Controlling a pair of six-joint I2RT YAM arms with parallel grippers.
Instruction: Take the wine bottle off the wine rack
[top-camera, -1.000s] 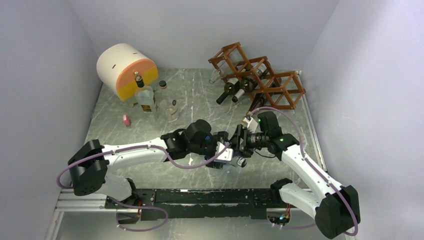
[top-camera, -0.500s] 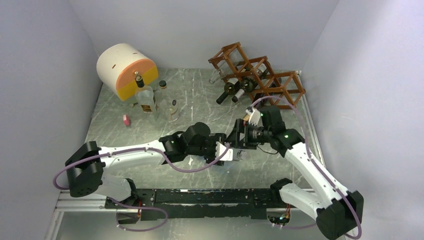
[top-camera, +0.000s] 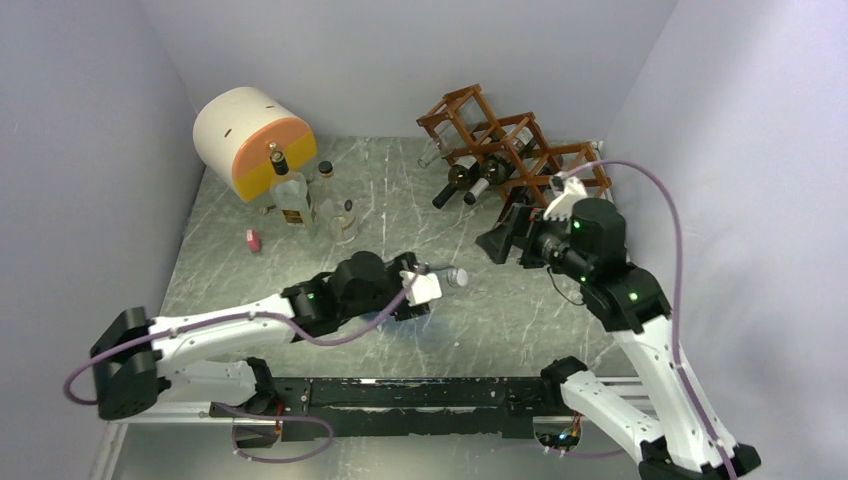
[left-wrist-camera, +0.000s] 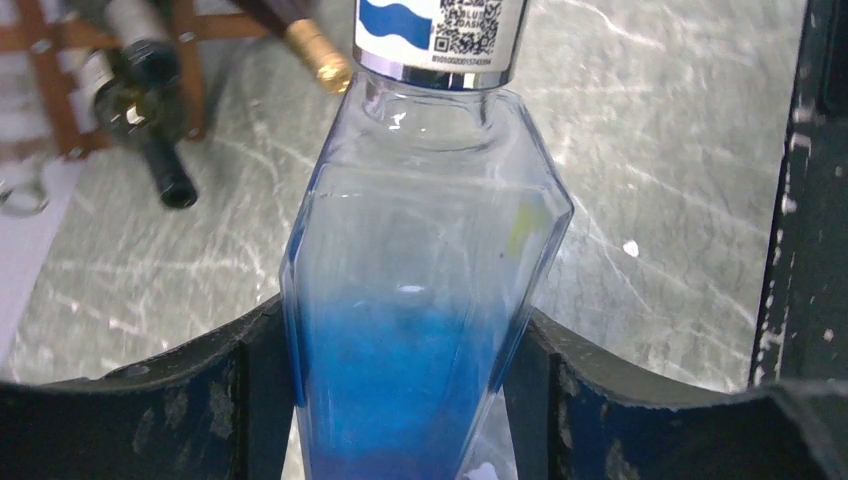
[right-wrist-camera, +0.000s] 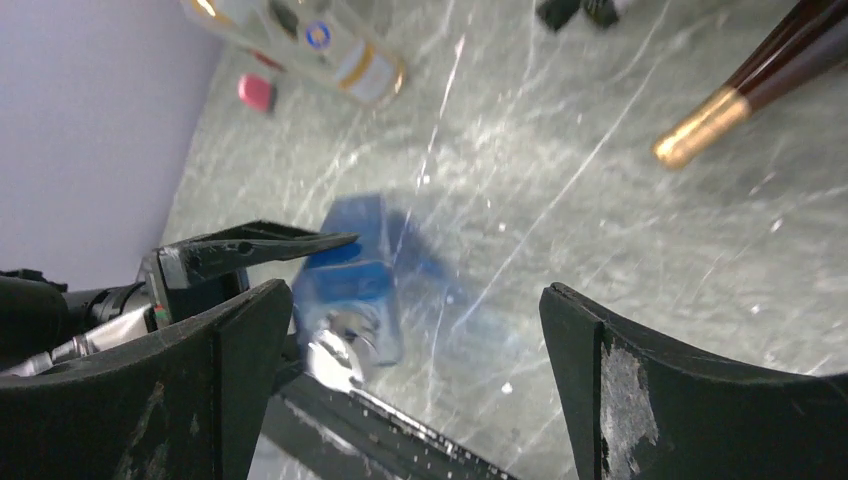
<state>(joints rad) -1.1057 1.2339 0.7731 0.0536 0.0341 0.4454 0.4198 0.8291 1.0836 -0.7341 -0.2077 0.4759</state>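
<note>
The wine bottle (top-camera: 449, 274), clear glass with a blue tint and a silver labelled cap, hangs over the middle of the table. My left gripper (top-camera: 425, 284) is shut on its body. In the left wrist view both dark fingers (left-wrist-camera: 262, 370) press the bottle's (left-wrist-camera: 420, 240) sides, around my left gripper (left-wrist-camera: 398, 350). My right gripper (top-camera: 500, 241) stands open and empty to the right, apart from the bottle. From the right wrist the bottle (right-wrist-camera: 350, 275) shows beyond my right gripper (right-wrist-camera: 412, 300). The reddish-brown wine rack (top-camera: 445, 103) stands at the back right.
Two dark bottles (top-camera: 460, 180) lie in the rack, necks pointing out. A gold-foiled bottle neck (right-wrist-camera: 700, 130) sticks out of the rack near my right gripper. A white-and-orange cylinder (top-camera: 250, 135), several clear bottles (top-camera: 295, 195) and a small pink item (top-camera: 253, 240) stand at the back left.
My left gripper closed on the bottle and drew back to the left with it. My right gripper opened, let go and pulled away up and to the right.
</note>
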